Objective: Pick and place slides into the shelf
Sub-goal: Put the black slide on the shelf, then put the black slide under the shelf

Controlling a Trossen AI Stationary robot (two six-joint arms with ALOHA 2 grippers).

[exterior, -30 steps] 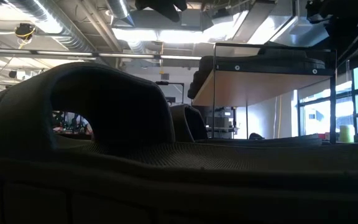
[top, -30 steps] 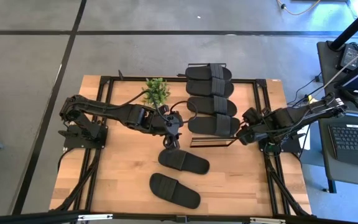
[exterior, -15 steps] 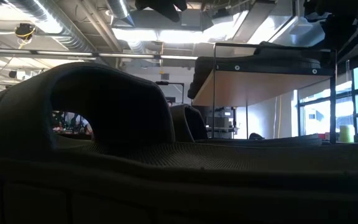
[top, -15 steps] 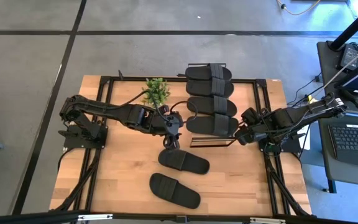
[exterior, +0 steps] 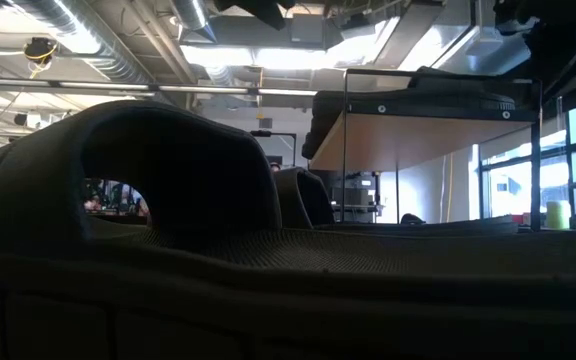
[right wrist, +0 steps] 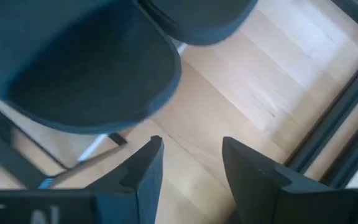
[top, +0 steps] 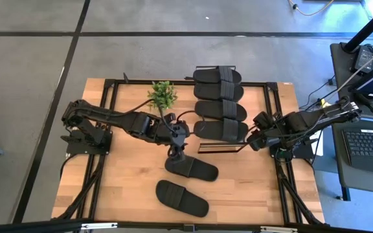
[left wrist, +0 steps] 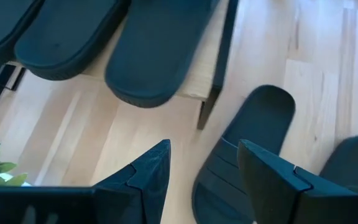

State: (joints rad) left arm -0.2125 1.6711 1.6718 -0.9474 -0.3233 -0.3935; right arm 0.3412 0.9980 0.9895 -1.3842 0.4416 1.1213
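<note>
On the table (top: 135, 175), viewed from above: two arms reaching inward, shelf at the far middle, two slides lying loose nearer the front edge.
Shelf (top: 220, 146): stood toward the far side of the table, right of centre; light wood board and thin black frame also seen in the low view (exterior: 408, 140).
Slides on shelf: four counted lying side by side across the top, from far (top: 217, 76) to near (top: 222, 130); toe ends overhung the board edge in the left wrist view.
Loose slide, nearer the shelf (top: 192, 167): lay flat on the table just in front of the shelf; also seen past the left fingers (left wrist: 244, 149).
Loose slide, front (top: 182, 198): lay flat, close to the front edge, apart from the other; filled the foreground of the low view (exterior: 168, 190).
Left gripper (top: 175, 153): hung directly over the end of the loose slide nearest the shelf; fingers (left wrist: 148, 174) spread apart, nothing between them; contact with the slide not determinable.
Right gripper (top: 254, 139): positioned at the right end of the shelf, beside the nearest shelved slide; fingers (right wrist: 145, 171) parted, nothing between them.
Plant (top: 163, 96): small green sprig, stood left of the shelf, beside the left arm.
</note>
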